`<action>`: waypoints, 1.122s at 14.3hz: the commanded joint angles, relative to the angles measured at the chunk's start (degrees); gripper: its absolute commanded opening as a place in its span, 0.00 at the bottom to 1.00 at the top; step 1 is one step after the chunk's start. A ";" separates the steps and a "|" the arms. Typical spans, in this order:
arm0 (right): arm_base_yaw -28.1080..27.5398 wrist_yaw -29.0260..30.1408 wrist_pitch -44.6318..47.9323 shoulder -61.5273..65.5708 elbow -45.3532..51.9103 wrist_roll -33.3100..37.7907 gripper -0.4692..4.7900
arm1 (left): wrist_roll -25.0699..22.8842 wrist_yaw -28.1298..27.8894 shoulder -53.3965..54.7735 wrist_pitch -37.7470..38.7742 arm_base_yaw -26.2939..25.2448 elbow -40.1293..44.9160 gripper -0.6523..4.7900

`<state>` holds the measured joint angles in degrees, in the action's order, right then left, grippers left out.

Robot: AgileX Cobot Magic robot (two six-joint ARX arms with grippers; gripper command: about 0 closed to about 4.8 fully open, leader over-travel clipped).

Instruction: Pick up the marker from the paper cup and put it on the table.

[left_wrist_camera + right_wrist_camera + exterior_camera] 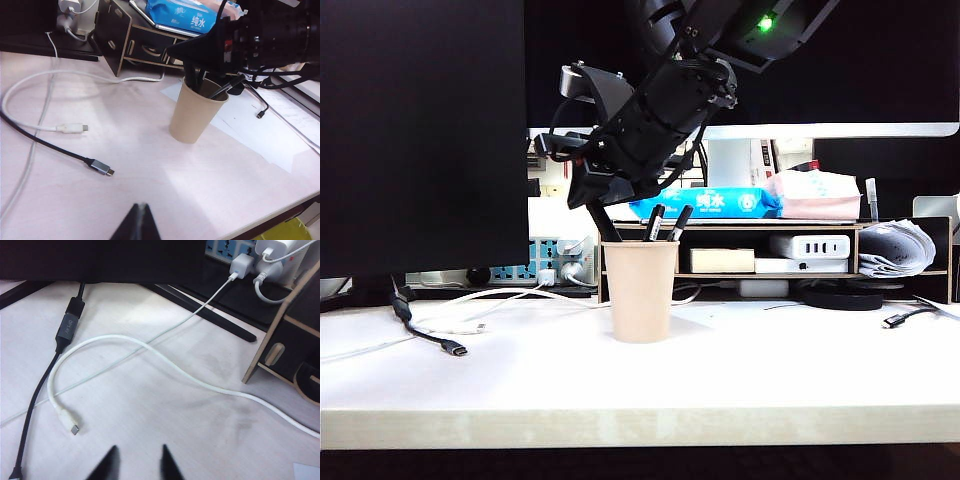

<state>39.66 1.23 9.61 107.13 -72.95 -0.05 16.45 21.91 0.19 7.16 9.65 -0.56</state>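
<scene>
Beige paper cup (640,290) upright on white surface (770,370), marker (603,222) inside. Right gripper (137,462) above cup rim, fingers apart around marker. Left gripper (137,220) raised aside, pressed together.

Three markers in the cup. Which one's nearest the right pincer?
The all-black marker leaning left in the cup, right under the right pincer. The two pale-banded markers stand clear of it.

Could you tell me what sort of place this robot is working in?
Most likely an office desk. A white table carries a monitor riser shelf, a dark monitor stands at the left, and charging cables trail beside a paper cup of markers.
</scene>
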 commanded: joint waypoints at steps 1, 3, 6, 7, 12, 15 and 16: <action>0.02 -0.26 1.33 -0.20 -0.26 0.02 0.26 | 0.07 0.15 0.00 0.07 -0.07 0.00 0.11; 0.02 -0.28 1.22 -0.22 -0.26 0.00 0.26 | 0.07 0.15 0.00 0.07 -0.07 0.00 0.11; 0.02 -0.26 0.57 -0.24 -0.26 0.00 0.26 | 0.07 0.15 0.00 0.07 -0.07 0.00 0.11; 0.02 -0.26 0.55 -0.26 -0.26 0.00 0.26 | 0.07 0.15 0.00 0.07 -0.07 0.00 0.11; 0.02 -0.26 0.52 -0.33 -0.26 0.00 0.26 | 0.07 0.15 0.00 0.07 -0.07 0.00 0.11; 0.02 -0.26 0.52 -0.35 -0.26 0.00 0.26 | 0.07 0.15 0.00 0.07 -0.07 0.00 0.11; 0.02 -0.26 0.48 -0.42 -0.26 0.00 0.26 | 0.07 0.15 0.00 0.07 -0.07 0.00 0.11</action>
<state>39.64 1.21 9.52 107.13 -72.95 -0.08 16.45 21.91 0.19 7.18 9.65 -0.54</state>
